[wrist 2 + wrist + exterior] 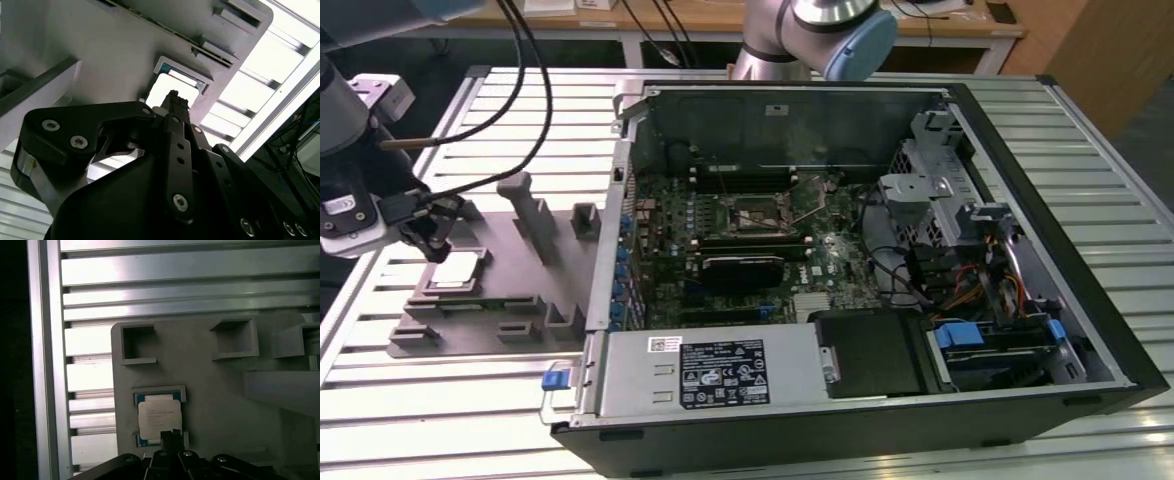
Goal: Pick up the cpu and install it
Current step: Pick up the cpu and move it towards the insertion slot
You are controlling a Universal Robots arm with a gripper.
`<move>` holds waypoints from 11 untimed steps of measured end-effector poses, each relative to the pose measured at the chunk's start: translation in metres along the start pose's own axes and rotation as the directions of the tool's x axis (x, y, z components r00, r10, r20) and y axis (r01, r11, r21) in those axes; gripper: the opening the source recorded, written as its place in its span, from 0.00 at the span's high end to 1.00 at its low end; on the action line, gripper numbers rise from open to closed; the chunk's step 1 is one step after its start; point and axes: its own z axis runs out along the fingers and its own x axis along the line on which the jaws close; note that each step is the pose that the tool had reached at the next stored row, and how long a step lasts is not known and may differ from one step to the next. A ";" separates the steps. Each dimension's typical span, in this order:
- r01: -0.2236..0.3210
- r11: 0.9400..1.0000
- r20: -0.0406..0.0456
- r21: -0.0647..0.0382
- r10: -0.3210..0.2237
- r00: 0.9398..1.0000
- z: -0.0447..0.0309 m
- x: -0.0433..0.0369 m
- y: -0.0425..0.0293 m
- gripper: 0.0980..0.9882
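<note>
The cpu (458, 268) is a small square chip with a pale metal top. It lies flat in a recess of the grey plastic fixture (494, 300), at the exterior view's left of the open computer case. My gripper (438, 243) hangs just above the chip's edge, its dark fingers drawn together into one narrow tip with nothing between them. In the first wrist view that tip (170, 434) overlaps the edge of the cpu (159, 416). In the second wrist view the gripper (173, 98) points at the bright cpu (175, 86). The silvery motherboard socket (761, 215) sits inside the case.
The open computer case (1067, 250) lies on a slatted aluminium table (427, 420), with a power supply (707, 370) at its near side. Upright grey fixture blocks (527, 205) stand beside the gripper. Black cables (520, 90) loop from the arm. A second arm's base (821, 35) stands behind the case.
</note>
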 end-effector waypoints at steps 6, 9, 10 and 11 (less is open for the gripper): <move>0.000 1.000 0.000 0.000 0.000 1.000 0.0104 0.0006 0.0012 0.99; 0.000 1.000 0.000 0.000 0.000 1.000 0.0148 0.0009 0.0033 0.99; 0.000 1.000 0.000 0.000 0.000 1.000 0.0162 0.0010 0.0039 0.99; 0.000 1.000 0.000 0.000 0.000 1.000 0.0176 0.0012 0.0044 0.99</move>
